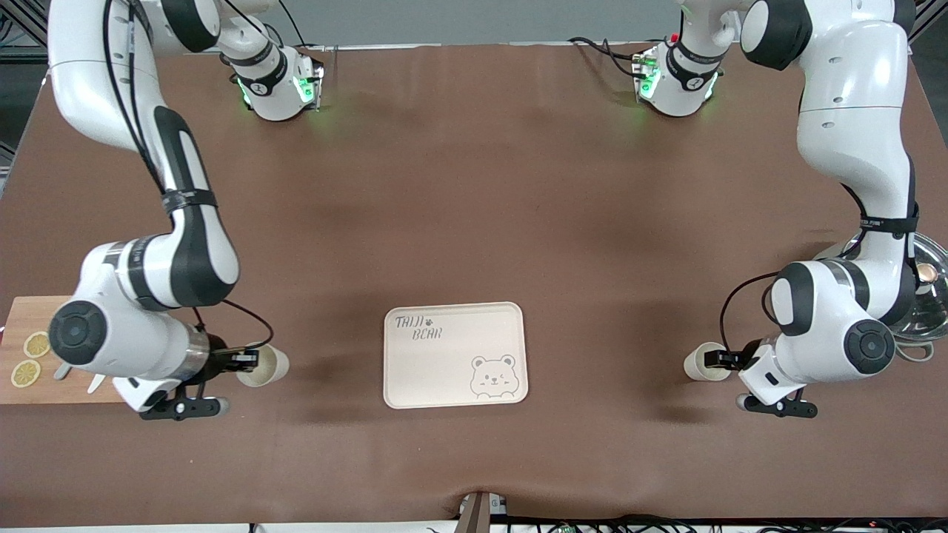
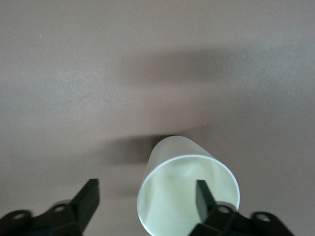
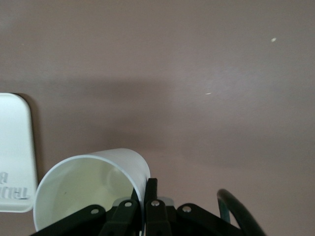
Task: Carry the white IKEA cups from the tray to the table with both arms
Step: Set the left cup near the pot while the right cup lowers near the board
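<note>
Two white cups flank the bear tray (image 1: 444,370). One white cup (image 1: 264,366) is on the side toward the right arm's end, tilted with its mouth toward my right gripper (image 1: 248,362). That gripper (image 3: 146,188) is shut on the cup's (image 3: 88,187) rim wall, one finger inside and one outside. The other white cup (image 1: 703,362) is on the side toward the left arm's end, mouth toward my left gripper (image 1: 717,360). That gripper (image 2: 146,192) is open: one finger is inside the cup (image 2: 182,196) and the other stands well outside its wall.
A wooden board (image 1: 18,326) with lemon slices (image 1: 35,344) lies at the right arm's end of the table, under that arm. A shiny metal lidded pan (image 1: 929,296) sits at the left arm's end. The tray's corner shows in the right wrist view (image 3: 15,157).
</note>
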Motion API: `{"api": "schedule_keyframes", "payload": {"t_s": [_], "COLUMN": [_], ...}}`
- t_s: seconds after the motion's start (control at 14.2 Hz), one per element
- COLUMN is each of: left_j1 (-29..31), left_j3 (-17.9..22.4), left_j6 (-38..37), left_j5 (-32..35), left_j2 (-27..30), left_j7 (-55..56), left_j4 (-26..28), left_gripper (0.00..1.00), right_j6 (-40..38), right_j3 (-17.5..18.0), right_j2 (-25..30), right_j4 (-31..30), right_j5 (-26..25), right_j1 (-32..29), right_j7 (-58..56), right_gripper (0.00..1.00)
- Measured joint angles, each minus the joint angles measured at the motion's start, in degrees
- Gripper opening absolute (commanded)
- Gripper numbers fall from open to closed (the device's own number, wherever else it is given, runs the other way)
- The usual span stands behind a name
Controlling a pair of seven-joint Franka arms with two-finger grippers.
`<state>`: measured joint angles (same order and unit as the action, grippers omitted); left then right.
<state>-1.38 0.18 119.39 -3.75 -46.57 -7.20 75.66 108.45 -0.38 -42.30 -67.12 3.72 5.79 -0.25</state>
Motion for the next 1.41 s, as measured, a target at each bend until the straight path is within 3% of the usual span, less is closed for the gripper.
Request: {"api": "schedule_keyframes", "payload": {"t_s": [0.35, 0.7, 1.41], "left_j1": [-0.14, -0.19, -0.01], "left_j3": [-0.25, -0.38, -0.01], "left_j6": [-0.6, -9.53, -25.79], "left_j5": [0.0, 0.0, 2.34], "left_j2": [3.17, 10.67, 24.57], "left_j7": [0.0, 0.77, 4.65], "left_j4": [-0.96, -1.08, -1.11], "left_gripper": [1.0, 1.0, 1.0], "right_j6": [0.1, 5.4, 14.04], "right_j3": [-0.01, -0.03, 0.25], "right_j2": [-0.17, -2.82, -7.73], "right_j4": [0.01, -0.78, -3.06], "right_j5": [0.08, 3.21, 5.05], "right_j1": [-5.1, -9.63, -10.02], "right_j7": [-11.23, -23.44, -27.21], "right_gripper": [0.0, 0.0, 0.0]}}
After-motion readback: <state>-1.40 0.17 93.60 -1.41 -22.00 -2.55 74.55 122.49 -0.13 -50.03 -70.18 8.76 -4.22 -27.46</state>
